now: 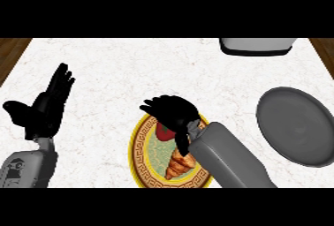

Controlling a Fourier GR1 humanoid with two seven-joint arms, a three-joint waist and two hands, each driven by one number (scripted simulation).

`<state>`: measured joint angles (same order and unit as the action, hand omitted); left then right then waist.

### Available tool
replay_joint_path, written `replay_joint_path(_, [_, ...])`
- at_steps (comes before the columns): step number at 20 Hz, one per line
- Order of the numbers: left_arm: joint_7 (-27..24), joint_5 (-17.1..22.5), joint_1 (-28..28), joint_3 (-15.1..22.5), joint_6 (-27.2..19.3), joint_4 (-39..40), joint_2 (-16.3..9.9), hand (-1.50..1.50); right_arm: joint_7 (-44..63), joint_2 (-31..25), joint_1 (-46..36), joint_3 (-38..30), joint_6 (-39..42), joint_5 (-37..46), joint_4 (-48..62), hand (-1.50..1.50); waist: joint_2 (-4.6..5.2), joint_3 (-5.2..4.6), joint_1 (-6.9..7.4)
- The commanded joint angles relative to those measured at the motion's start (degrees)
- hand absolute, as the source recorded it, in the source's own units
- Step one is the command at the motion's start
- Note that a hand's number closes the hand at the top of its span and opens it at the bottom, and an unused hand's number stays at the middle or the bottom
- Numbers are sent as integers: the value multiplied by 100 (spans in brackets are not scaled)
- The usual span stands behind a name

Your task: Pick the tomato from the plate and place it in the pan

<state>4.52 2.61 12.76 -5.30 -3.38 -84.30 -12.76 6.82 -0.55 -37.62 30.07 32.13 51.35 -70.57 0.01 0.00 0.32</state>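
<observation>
A red tomato [164,132] lies on a yellow-rimmed patterned plate [139,152] at the lower middle of the counter, mostly hidden under my right hand [171,110]. That hand hangs right over the tomato with its fingers stretched out to the left, not closed around it. A dark grey pan [297,125] lies to the right of the plate, with nothing in it. My left hand [44,108] rests open at the left, fingers up, well away from the plate.
A croissant [178,165] lies on the plate just below the tomato. A grey and black appliance [256,46] stands at the counter's far right edge. Wooden floor shows past the counter's left and right corners.
</observation>
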Motion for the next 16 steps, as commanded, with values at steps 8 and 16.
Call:
replay_joint_path(8, [-109,-293,179,144,-227,248,392,0,-47,55,-252,331,-374,140,1034,-150,9,0,15])
replay_joint_path(16, [-129,-218,-15,-18,2,16,177,0,-1191,16,-403,427,-365,350,1394,150,7,1,12])
